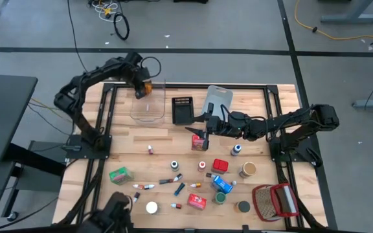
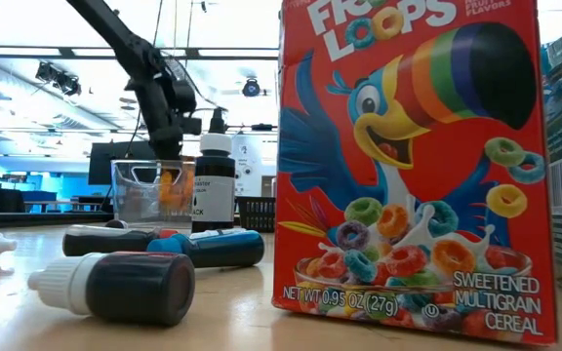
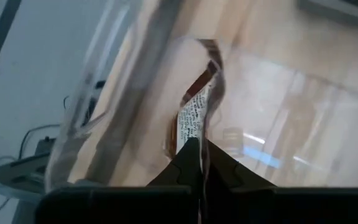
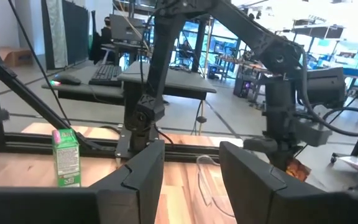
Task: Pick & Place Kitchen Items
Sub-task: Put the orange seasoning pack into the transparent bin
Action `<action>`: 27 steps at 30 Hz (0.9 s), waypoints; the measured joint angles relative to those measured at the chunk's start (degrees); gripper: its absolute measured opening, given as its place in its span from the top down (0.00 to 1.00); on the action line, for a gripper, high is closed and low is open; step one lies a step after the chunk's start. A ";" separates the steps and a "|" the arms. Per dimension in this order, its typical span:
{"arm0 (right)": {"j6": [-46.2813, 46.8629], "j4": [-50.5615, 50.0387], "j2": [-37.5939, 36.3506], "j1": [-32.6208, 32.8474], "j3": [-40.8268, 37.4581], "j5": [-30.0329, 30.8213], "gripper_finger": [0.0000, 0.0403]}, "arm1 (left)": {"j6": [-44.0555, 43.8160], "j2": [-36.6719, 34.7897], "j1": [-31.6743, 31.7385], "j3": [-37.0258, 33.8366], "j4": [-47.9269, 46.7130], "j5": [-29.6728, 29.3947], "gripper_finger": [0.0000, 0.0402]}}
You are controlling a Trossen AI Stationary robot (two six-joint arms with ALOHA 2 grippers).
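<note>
My left gripper [image 1: 141,89] is at the far left corner of the clear bin [image 1: 149,103], shut on a small orange-brown packet [image 3: 192,115] with a white label. In the low view the packet [image 2: 169,185] shows through the bin's clear wall. My right gripper [image 1: 197,129] hangs level over the table's middle, open, with nothing between its fingers [image 4: 143,177]. A small red box [image 1: 199,142] is on the table just below it. Other kitchen items lie scattered on the near half, among them a Froot Loops box [image 2: 408,166] and a green carton [image 1: 120,175]. My left gripper pinches the thin packet by one end [image 3: 191,140] between its two shut fingers. The fingers slant steeply down from above. The rest of the packet reaches out past the fingertips, lifted off the table, within the bin's outline.
A black bin [image 1: 183,110] and a grey-blue cutting board stand beside the clear bin at the back. A red-and-white wire basket [image 1: 274,200] sits at the near right corner. Dark tubes [image 2: 115,283] and a dark bottle [image 2: 213,185] lie near the low camera.
</note>
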 joint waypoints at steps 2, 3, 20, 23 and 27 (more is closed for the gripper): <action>0.63 -0.02 0.00 0.00 0.00 0.00 0.59 | 0.01 1.31 0.67 0.00 0.76 0.18 0.97; 0.64 -0.02 0.00 0.00 0.00 0.00 0.59 | -0.19 1.72 0.78 0.00 0.95 0.12 0.97; 6.18 -6.07 0.04 0.00 -0.02 0.00 0.59 | -5.24 1.82 0.77 0.00 1.77 -8.79 0.82; 8.77 -6.86 0.04 0.02 -0.02 0.00 0.59 | -4.42 1.82 0.77 0.00 2.41 -9.85 0.76; 12.08 -7.70 0.04 0.04 -0.02 0.00 0.59 | -4.26 0.41 0.73 0.57 2.73 -13.67 0.71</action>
